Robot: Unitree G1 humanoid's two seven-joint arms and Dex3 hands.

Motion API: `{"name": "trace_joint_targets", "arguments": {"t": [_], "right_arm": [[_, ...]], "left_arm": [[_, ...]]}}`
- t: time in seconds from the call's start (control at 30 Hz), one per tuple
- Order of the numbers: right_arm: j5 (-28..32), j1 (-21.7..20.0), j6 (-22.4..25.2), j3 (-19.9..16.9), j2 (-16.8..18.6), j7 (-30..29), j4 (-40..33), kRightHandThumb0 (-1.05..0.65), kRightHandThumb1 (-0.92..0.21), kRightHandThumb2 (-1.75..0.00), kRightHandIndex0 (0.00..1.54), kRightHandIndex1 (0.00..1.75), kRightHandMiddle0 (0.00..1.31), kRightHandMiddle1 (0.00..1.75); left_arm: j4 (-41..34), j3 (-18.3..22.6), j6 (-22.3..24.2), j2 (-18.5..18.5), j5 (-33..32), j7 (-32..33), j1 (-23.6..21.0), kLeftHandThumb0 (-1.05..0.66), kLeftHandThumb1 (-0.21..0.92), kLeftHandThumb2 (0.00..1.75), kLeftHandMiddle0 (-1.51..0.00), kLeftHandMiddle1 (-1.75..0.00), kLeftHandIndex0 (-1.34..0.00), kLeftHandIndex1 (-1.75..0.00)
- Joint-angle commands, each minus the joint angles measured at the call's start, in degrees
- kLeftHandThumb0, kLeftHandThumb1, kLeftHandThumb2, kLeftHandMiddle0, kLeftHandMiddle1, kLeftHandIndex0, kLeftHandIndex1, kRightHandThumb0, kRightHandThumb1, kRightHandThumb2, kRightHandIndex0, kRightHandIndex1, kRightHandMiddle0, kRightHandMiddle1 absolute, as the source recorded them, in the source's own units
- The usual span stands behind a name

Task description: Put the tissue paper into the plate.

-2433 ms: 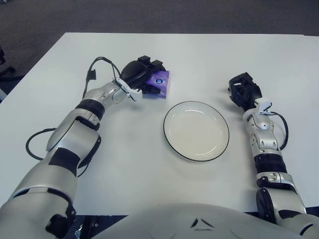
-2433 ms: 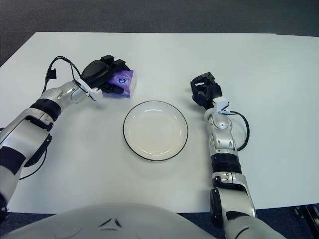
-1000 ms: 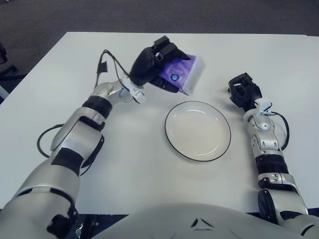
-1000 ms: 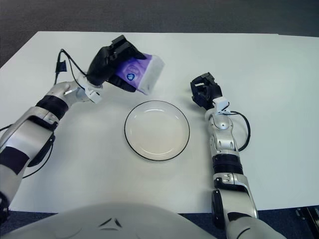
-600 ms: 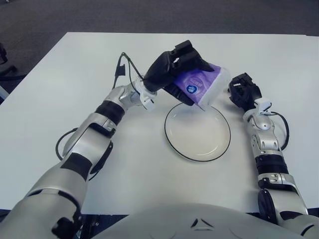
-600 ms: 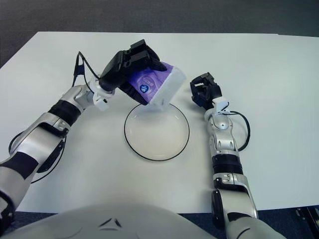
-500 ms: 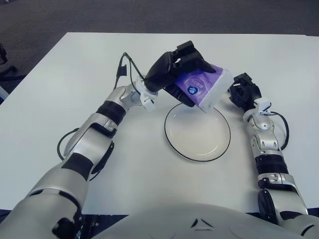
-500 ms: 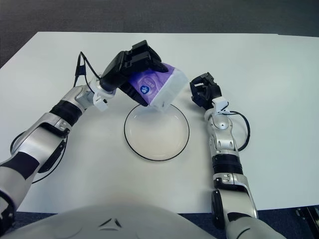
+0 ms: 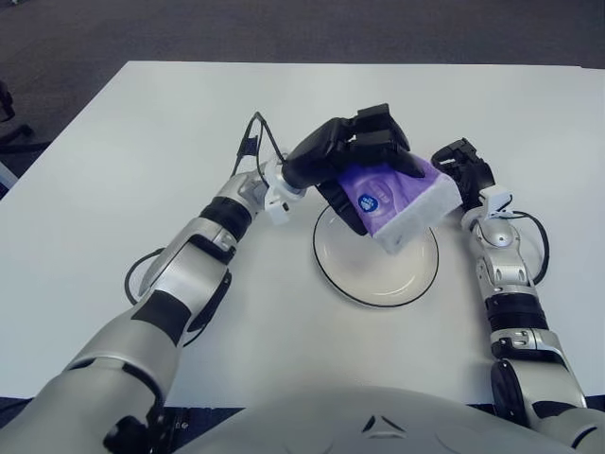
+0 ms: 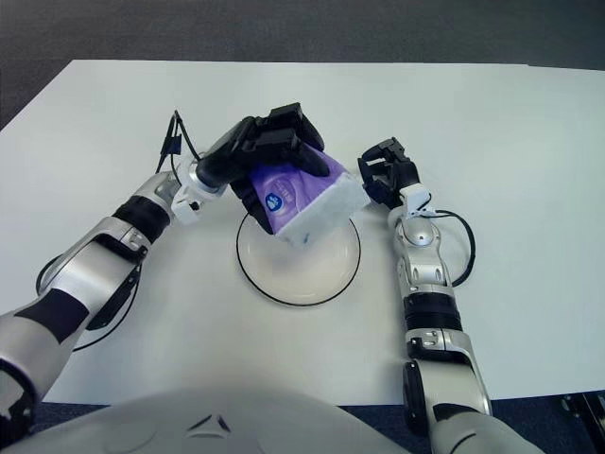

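**Tissue pack held over plate, not yet released**

The left hand [image 9: 354, 156] had its fingers curled down over the top of the tissue paper [image 9: 397, 197], a purple and white soft pack, gripping it from above. That top grip left the pack's underside free, which suits setting it down flat. The pack was tilted, its white end lower and toward the robot's right, and it sat over the middle and far part of the plate [image 9: 364, 284]. I couldn't tell whether the low corner was touching the dish or just clear of it.

The left arm reached across from the left side of the white table [image 9: 113, 170], so the wrist came in at an angle; likely why the pack hung skewed.

The right hand [image 9: 460, 170] was just beside the plate's far right rim, close to the pack's white end, fingers curled and holding nothing. Idle, but close; a wide release could brush it.

Judgement: transport done, what remains is lowering and letting go.
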Motion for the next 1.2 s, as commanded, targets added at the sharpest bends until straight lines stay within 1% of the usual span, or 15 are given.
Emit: {"name": "trace_joint_targets", "arguments": {"t": [0.0,0.2,0.33,0.37,0.5,0.6,0.63,0.67,0.7,0.77,0.83,0.87,0.97,1.0,1.17], "right_arm": [[-0.85,6.18,2.66,1.07,2.18,-0.2,5.06,-0.36,-0.87,-0.55,0.66,1.71,0.28,1.71],[-0.96,6.15,2.62,1.1,2.42,-0.88,5.2,-0.36,-0.86,-0.55,0.66,1.71,0.3,1.69],[-0.7,6.19,2.67,1.01,2.62,-1.08,5.16,-0.36,-0.85,-0.55,0.66,1.72,0.3,1.69],[-0.62,6.19,2.69,0.99,2.65,-1.08,5.16,-0.36,-0.85,-0.55,0.66,1.72,0.3,1.69],[-0.37,6.18,2.76,0.9,2.72,-1.06,5.15,-0.36,-0.85,-0.55,0.66,1.72,0.31,1.68],[-0.35,6.2,2.85,0.92,2.71,-1.05,5.05,-0.36,-0.85,-0.55,0.66,1.72,0.31,1.68],[-0.36,6.22,2.89,0.93,2.71,-1.06,5.0,-0.36,-0.85,-0.55,0.66,1.72,0.31,1.68],[-0.38,6.23,2.96,0.94,2.7,-1.07,4.93,-0.36,-0.85,-0.55,0.66,1.72,0.31,1.68],[-0.39,6.24,3.01,0.95,2.69,-1.07,4.89,-0.36,-0.85,-0.55,0.66,1.72,0.31,1.68],[-0.41,6.26,3.09,0.97,2.67,-1.09,4.8,-0.37,-0.84,-0.55,0.66,1.72,0.32,1.68],[-0.45,6.28,3.21,1.01,2.65,-1.12,4.69,-0.37,-0.84,-0.56,0.66,1.72,0.32,1.68],[-0.47,6.29,3.27,1.04,2.64,-1.14,4.64,-0.37,-0.84,-0.56,0.66,1.72,0.32,1.68],[-0.5,6.3,3.39,1.07,2.6,-1.15,4.57,-0.37,-0.84,-0.56,0.66,1.72,0.32,1.68],[-0.52,6.29,3.43,1.09,2.58,-1.15,4.55,-0.37,-0.84,-0.56,0.66,1.72,0.32,1.68],[-0.67,6.1,3.65,1.19,2.57,-1.28,4.59,-0.37,-0.84,-0.56,0.65,1.72,0.32,1.68]], "left_arm": [[0.34,1.61,-1.29,-1.07,-0.17,-1.8,2.35,-0.01,0.89,0.12,-0.67,-1.35,-0.7,-0.95],[1.35,2.12,-2.23,-1.96,-0.78,-4.58,3.15,0.0,0.9,0.11,-0.66,-1.34,-0.66,-1.01],[2.92,0.06,-3.28,-1.36,-2.44,-6.75,2.0,0.0,0.92,0.1,-0.64,-1.35,-0.64,-1.04],[3.26,-0.51,-3.44,-1.2,-2.99,-7.23,1.71,0.0,0.92,0.11,-0.64,-1.31,-0.61,-1.1],[3.37,-3.72,-2.99,0.43,-6.29,-9.89,0.32,-0.01,0.92,0.14,-0.62,-1.26,-0.53,-1.25],[-0.49,-5.99,-0.46,3.91,-8.62,-13.6,0.09,-0.01,0.92,0.2,-0.59,-1.27,-0.43,-1.36],[-2.15,-6.61,0.51,5.06,-9.39,-14.92,0.19,-0.19,0.92,0.18,-0.56,-1.06,-0.41,-1.13],[-4.79,-7.24,2.04,6.76,-10.21,-16.67,0.4,-0.3,0.92,0.16,-0.58,-0.86,-0.43,-0.91],[-6.9,-7.75,3.36,7.99,-11.14,-18.15,0.66,-0.35,0.92,0.16,-0.59,-0.75,-0.43,-0.8],[-10.96,-8.51,6.07,10.12,-13.05,-20.94,1.29,-0.46,0.92,0.15,-0.64,-0.43,-0.46,-0.44],[-14.68,-9.21,9.8,12.41,-14.21,-24.87,1.21,-0.5,0.92,0.15,-0.66,-0.28,-0.45,-0.28],[-16.27,-9.48,11.77,13.46,-14.46,-26.93,0.96,-0.52,0.92,0.15,-0.67,-0.22,-0.45,-0.21],[-19.76,-9.31,15.71,14.97,-14.76,-31.31,0.77,-0.56,0.92,0.2,-0.68,-0.14,-0.42,-0.11],[-20.54,-8.78,16.27,15.16,-13.87,-32.27,0.5,-0.57,0.92,0.21,-0.68,-0.13,-0.42,-0.1],[-23.15,-6.98,17.77,15.71,-11.28,-35.82,-0.3,-0.69,0.92,0.46,-0.71,-0.1,-0.4,-0.05]]}}
